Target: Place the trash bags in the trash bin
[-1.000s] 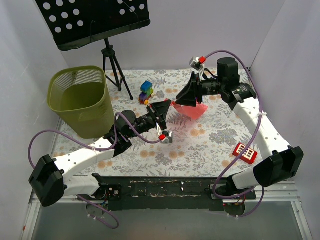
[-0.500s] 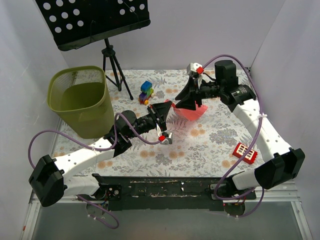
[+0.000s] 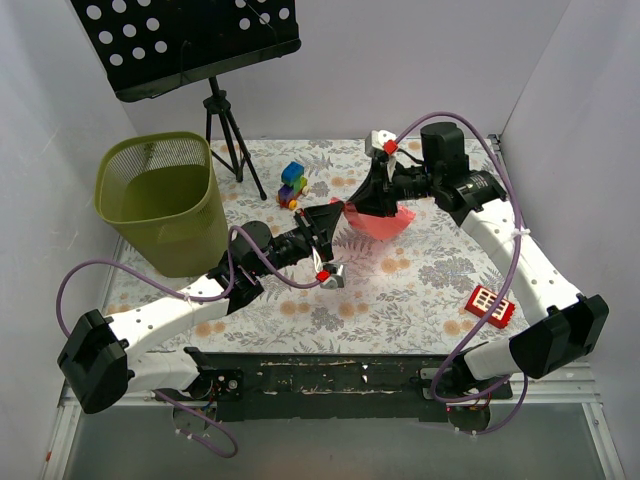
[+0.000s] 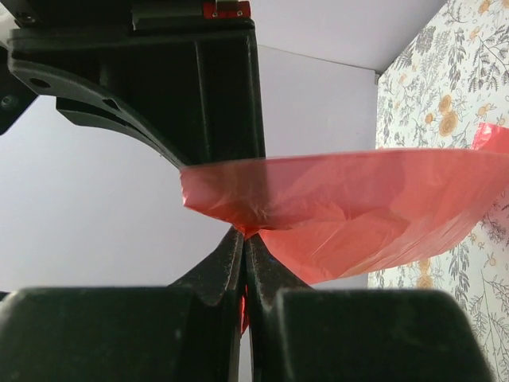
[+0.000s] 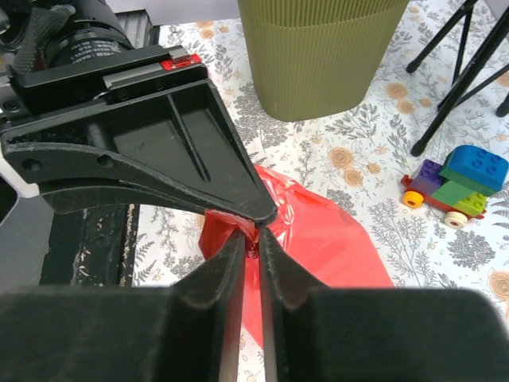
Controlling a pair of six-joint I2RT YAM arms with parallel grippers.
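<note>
Nearest you, on the right of the flowered table (image 3: pixel 420 290), a red block (image 3: pixel 490 305) with white squares lies on its own. At mid-table your left gripper (image 3: pixel 335 210) is pressed together on a corner of the red bag (image 3: pixel 385 222). Its wrist camera shows the film bunched at the tips and stretching away as a taut sheet. Your right gripper (image 3: pixel 355 203) meets it there, tips almost touching the left's, fingers drawn to a thin slit that pinches the bag's edge. The bag hangs between the two grippers; you cannot tell whether its lower part touches the table. Just beyond them sits a toy train (image 3: pixel 292 183) of coloured bricks. The bin (image 3: pixel 185 235) stands upright at the far left, well apart from the bag. Behind it rises a black music stand (image 3: pixel 185 40).
</note>
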